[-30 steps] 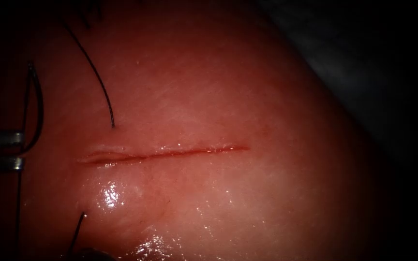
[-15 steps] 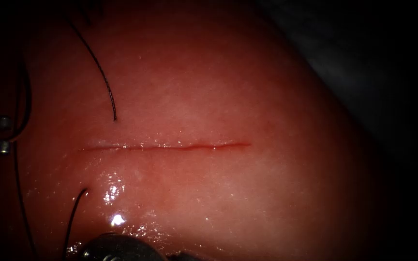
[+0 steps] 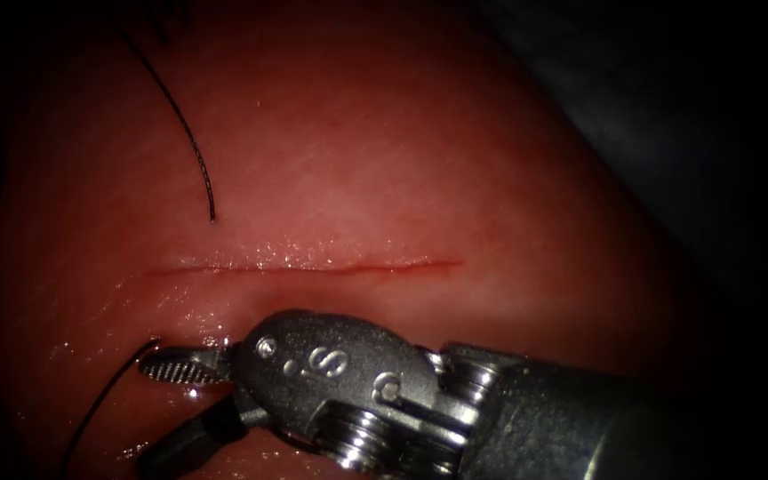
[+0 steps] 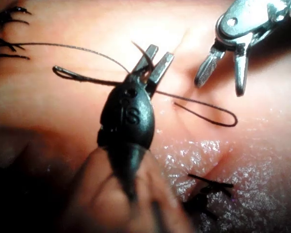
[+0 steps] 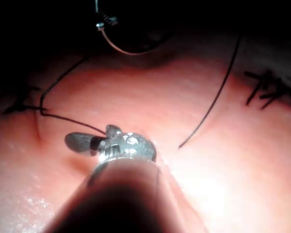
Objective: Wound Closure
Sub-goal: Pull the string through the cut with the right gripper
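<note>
The cut [image 3: 304, 265] runs level across the tissue [image 3: 491, 178]. Near its left end, thread [image 3: 190, 133] enters the tissue above the cut and comes out below it as thread [image 3: 108, 391]. My right tool [image 3: 146, 418] lies below the cut with its jaws open beside that lower exit, gripping nothing; it also shows as the right tool [image 4: 220, 86] and the right tool [image 5: 89, 138]. My left tool [image 4: 161, 52] is shut on the curved needle [image 4: 141, 51], which is out of the tissue. Thread [image 4: 203, 114] trails from it in a loop. The left tool [image 5: 104, 23] and needle [image 5: 131, 51] are seen far off.
Dark cut ends of earlier stitches [image 5: 264, 90] stand up from the tissue, and more cut ends [image 4: 208, 187] lie near the left tool. The tissue surface is wet and shiny below the cut. The tissue falls away into dark at the upper right of the endoscope view.
The left tool with the needle slid out past the endoscope view's left edge. The right tool came up from the bottom and opened its jaws by the lower thread. The cut narrowed.
</note>
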`<state>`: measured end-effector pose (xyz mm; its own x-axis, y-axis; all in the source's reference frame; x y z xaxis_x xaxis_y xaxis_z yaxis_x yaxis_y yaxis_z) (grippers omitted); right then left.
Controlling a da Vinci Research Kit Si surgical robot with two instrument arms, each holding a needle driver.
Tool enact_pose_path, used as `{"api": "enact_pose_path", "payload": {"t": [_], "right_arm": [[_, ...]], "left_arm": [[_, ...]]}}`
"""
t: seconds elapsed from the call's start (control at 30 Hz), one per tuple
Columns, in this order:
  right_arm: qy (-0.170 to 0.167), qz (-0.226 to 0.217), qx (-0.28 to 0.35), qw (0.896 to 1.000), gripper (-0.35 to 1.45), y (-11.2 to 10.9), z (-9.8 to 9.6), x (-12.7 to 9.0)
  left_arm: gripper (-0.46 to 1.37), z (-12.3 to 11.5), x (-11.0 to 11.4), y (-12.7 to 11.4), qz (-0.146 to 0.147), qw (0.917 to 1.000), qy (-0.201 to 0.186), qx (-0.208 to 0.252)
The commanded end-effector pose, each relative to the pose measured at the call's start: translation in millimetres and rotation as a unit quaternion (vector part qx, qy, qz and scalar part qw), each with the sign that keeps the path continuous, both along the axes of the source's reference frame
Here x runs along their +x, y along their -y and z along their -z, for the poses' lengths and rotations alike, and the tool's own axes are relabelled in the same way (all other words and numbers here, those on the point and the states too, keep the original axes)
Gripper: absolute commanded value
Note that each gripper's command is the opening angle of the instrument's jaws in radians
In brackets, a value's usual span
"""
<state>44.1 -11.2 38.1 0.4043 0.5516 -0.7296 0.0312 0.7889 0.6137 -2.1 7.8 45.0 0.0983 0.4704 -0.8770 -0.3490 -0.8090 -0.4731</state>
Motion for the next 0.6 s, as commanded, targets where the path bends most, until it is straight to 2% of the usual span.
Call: {"api": "enact_pose_path", "payload": {"t": [0.03,0.17,0.33,0.4,0.6], "right_arm": [[-0.001,-0.002,-0.010,1.000,0.95,-0.3,-0.4,-0.4],[-0.002,-0.011,-0.027,1.000,0.85,-1.2,-1.4,-0.9],[-0.036,-0.020,-0.037,0.998,0.75,-2.5,-2.7,-0.7],[-0.047,-0.020,-0.037,0.998,0.70,-2.6,-3.1,-0.5],[-0.052,-0.017,-0.038,0.998,0.64,-2.4,-3.2,0.2]], "left_arm": [[-0.35,0.0,-0.1,0.0,-0.001,1.0000,0.000,0.000],[-0.35,-0.1,-0.3,-0.1,0.000,1.0000,0.000,0.000],[-0.35,-0.2,-0.6,-0.2,0.001,1.0000,-0.001,0.000],[-0.35,-0.2,-0.6,-0.2,0.001,1.0000,-0.001,0.000],[-0.35,-0.2,-0.5,0.1,0.001,1.0000,-0.001,-0.001]]}}
